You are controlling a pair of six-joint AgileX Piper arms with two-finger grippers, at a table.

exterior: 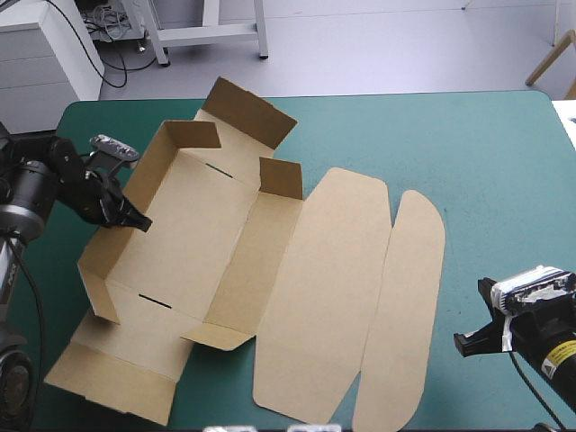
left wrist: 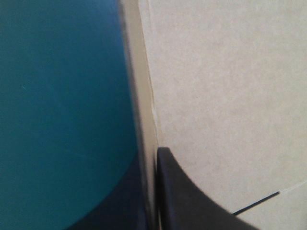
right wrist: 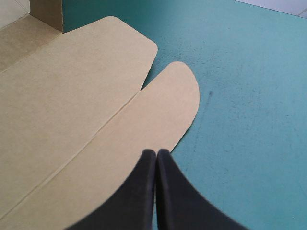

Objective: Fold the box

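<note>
Saw the table (exterior: 486,153), teal-green, filling the high view. Found the box (exterior: 211,229) spread over the middle and the 9 o'clock half, partly built, base down on the cover.

Noted the lid (exterior: 324,288) lying flat at 3 o'clock of the base. Noted the rounded flap (exterior: 405,306) flat beyond it, joined along a crease. Saw the long wall (exterior: 155,166) at 9 o'clock of the base standing upright. Saw one end panel (exterior: 250,106) at 12 o'clock raised, and the other end panel (exterior: 117,373) at 6 o'clock lying flat.

Caught the left gripper (exterior: 137,219) at the long wall, about midway along, black fingers pinched all but together over the top edge. Checked this in the left wrist view: one finger (left wrist: 192,201) pressed on the brown inner face, the other (left wrist: 124,215) a dim dark shape on the outer side, nothing but the board between.

Placed the right gripper (exterior: 470,342) toward 4 o'clock over the table, just beside the flap's outer edge and well apart from the left gripper. Found these fingers (right wrist: 177,201) closed tip to tip in a single point, gripping nothing, with flap and bare cover ahead. Could not tell the height over the cover.

Picked out two small tabs, one (exterior: 193,133) at the wall's 12 o'clock end, one (exterior: 281,177) opposite, both upright. Spotted a thin dark slit (exterior: 155,300) in the base toward 6 o'clock.
</note>
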